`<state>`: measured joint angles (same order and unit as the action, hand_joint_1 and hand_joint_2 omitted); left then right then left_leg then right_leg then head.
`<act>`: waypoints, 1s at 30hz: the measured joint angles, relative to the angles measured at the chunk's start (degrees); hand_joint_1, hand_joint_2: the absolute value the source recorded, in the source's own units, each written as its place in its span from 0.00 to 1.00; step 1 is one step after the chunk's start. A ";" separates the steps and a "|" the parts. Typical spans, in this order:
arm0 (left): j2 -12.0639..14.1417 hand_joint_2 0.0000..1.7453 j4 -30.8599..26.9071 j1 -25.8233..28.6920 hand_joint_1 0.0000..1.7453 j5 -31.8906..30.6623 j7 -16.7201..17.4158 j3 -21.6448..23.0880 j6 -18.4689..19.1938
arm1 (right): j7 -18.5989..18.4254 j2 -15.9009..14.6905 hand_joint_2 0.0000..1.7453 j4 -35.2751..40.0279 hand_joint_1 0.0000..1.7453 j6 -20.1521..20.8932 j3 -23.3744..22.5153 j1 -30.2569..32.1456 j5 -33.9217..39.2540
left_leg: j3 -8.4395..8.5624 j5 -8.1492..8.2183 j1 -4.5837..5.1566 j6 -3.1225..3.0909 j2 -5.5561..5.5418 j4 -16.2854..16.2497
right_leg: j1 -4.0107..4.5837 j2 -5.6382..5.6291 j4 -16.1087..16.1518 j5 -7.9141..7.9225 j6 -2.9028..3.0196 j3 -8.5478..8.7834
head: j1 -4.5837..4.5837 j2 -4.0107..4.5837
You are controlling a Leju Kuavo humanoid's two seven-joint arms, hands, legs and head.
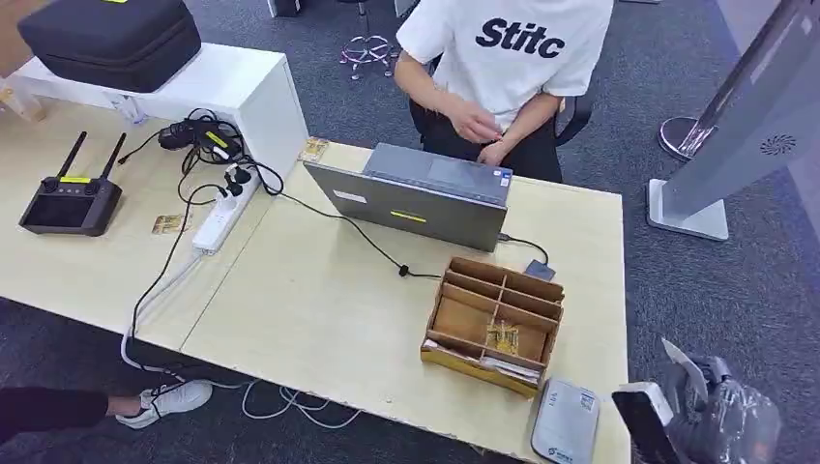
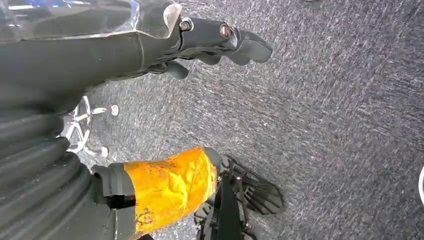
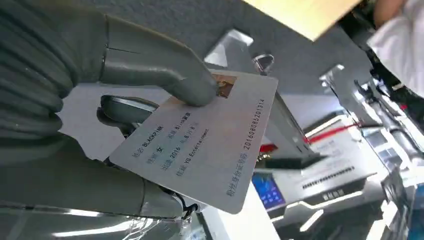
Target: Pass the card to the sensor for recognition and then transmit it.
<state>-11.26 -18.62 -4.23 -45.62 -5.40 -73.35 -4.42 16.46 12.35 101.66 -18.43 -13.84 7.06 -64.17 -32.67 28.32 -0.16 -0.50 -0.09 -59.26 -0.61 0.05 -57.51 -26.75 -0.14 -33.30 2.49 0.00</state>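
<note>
Head view: right hand off the worktop's near right corner, pinching the card, with the grey sensor lying flat just to its left.

Right wrist view has the thumb pressed on the card's face, darker fingers behind; its long edge runs crosswise in front of the palm. The right hand is nearer the sensor; the left hand hangs over the floor, fingers loosely curled, holding nothing. Beyond the sensor, the wooden divider box holds small yellowish pieces and flat cards along its front slot.
</note>
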 joint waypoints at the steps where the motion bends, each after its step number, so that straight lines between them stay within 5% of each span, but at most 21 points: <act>1: 0.00 1.00 0.00 0.00 0.00 -0.11 0.02 0.00 0.00 | 0.33 0.26 1.00 0.96 1.00 0.24 0.11 0.02 0.06 | -0.01 0.00 0.00 0.00 0.00 0.00 | 0.00 0.00 0.00 0.00 0.00 0.00 | 0.00 0.00; 9: 0.02 1.00 0.00 -0.19 0.00 -1.27 0.02 0.00 0.20 | -1.95 0.52 1.00 5.46 1.00 4.99 10.07 -1.64 -1.65 | -0.06 -0.08 -0.02 -0.02 -0.06 0.01 | 0.01 0.02 -0.03 0.00 0.00 0.03 | 0.00 0.00; 12: 0.28 1.00 0.00 -0.23 0.00 -2.97 0.00 0.02 0.70 | -1.95 0.59 1.00 3.75 1.00 12.27 13.89 -5.66 2.89 | -0.08 -0.12 -0.04 0.03 0.19 0.03 | 0.01 -0.23 -0.09 0.17 0.04 -0.05 | 0.00 0.00; 15: 0.72 1.00 0.00 -0.89 0.00 -4.53 0.02 0.31 1.29 | -3.82 0.72 1.00 -1.63 1.00 15.43 18.77 -12.29 6.44 | -0.05 -0.25 -0.03 0.05 0.23 0.02 | 0.01 -0.26 -0.09 0.22 0.03 -0.09 | 0.00 0.00; 23: 1.71 1.00 0.02 -1.22 0.00 -7.65 0.42 1.92 1.64 | -11.74 2.56 1.00 -14.30 1.00 16.77 27.39 -27.85 2.93 | -0.08 -0.42 -0.06 0.14 0.13 0.02 | 0.02 -0.22 -0.13 0.37 0.11 -0.14 | 0.00 0.00; 30: 2.03 1.00 0.09 -1.29 0.00 -9.29 1.12 3.06 1.49 | -14.34 3.32 1.00 -20.40 1.00 15.89 29.51 -33.27 -1.99 | -0.10 -0.41 -0.05 0.14 0.13 0.02 | 0.02 -0.23 -0.14 0.37 0.12 -0.16 | 0.00 0.00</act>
<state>-9.22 -18.53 -5.51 -54.91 -4.28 -70.29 -2.93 2.12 15.67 81.26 -2.54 15.67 -26.21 -66.16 -32.77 27.91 -0.21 -0.35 0.04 -59.24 -0.59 -0.18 -57.65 -26.38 -0.03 -33.46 2.49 0.00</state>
